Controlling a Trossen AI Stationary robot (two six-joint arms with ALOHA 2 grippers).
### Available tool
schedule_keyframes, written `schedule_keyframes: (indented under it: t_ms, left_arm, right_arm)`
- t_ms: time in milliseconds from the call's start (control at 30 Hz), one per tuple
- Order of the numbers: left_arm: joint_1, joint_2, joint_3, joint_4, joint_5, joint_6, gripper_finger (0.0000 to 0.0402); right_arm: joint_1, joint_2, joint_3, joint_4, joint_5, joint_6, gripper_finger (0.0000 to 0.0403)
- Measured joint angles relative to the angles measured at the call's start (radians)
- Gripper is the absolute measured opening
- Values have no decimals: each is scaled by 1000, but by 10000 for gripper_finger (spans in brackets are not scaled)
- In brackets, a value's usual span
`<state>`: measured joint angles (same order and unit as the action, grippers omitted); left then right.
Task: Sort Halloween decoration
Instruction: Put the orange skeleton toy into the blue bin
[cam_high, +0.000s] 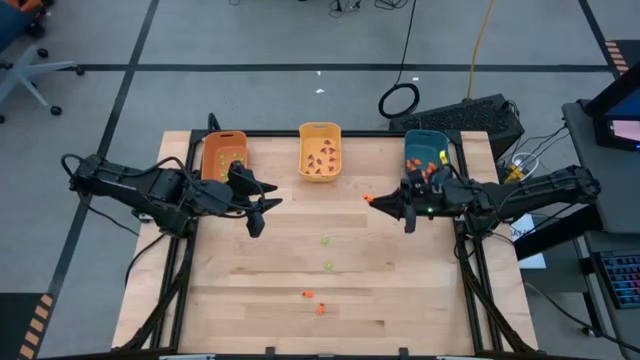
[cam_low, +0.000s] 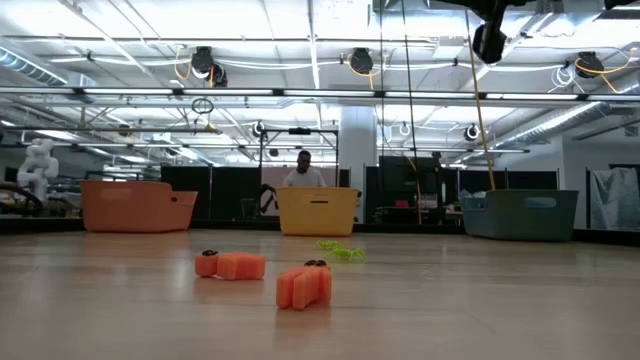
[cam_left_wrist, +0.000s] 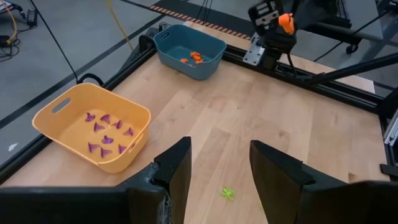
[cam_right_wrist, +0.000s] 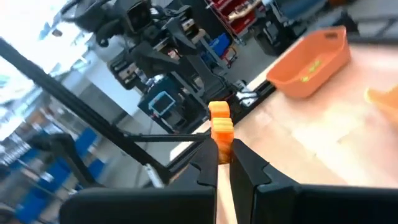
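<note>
High view: right gripper (cam_high: 371, 199) pinches a small orange plastic trinket (cam_right_wrist: 220, 127) near the teal plastic bin (cam_high: 426, 146), at two o'clock. Left gripper (cam_high: 262, 204) hangs half open, empty.

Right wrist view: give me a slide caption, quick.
Right gripper shut on an orange trinket, with the orange bin holding green pieces across the table.

Robotics lab, taped concrete floor (cam_high: 250, 40), ceiling pipework (cam_low: 300, 60), blue storage racks (cam_right_wrist: 37, 168), framed workbench (cam_high: 300, 270)
</note>
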<state>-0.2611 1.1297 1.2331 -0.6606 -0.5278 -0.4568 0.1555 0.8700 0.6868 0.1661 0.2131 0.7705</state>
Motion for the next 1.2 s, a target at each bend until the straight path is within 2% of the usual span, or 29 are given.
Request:
schedule_keyframes:
  t_ms: [300, 600, 833, 933, 1033, 1200]
  left_arm:
    - [0, 0, 0, -11, 0, 1, 161]
    - [0, 0, 0, -41, -1, 1, 161]
    - [0, 0, 0, -41, -24, 1, 161]
    - [0, 0, 0, -41, -31, 2, 161]
    - [0, 0, 0, -40, -60, 2, 161]
    - [8, 0, 0, -40, -149, 3, 161]
  right_arm:
    - [1, 0, 0, -72, 15, 203, 2]
    - [-17, 0, 0, -82, 162, 236, 2]
    - [-46, 0, 0, -221, 323, 333, 2]
    - [-85, 0, 23, -356, 337, 388, 2]
    - [-145, 0, 93, -582, 328, 417, 2]
    - [-265, 0, 236, -940, 284, 384, 2]
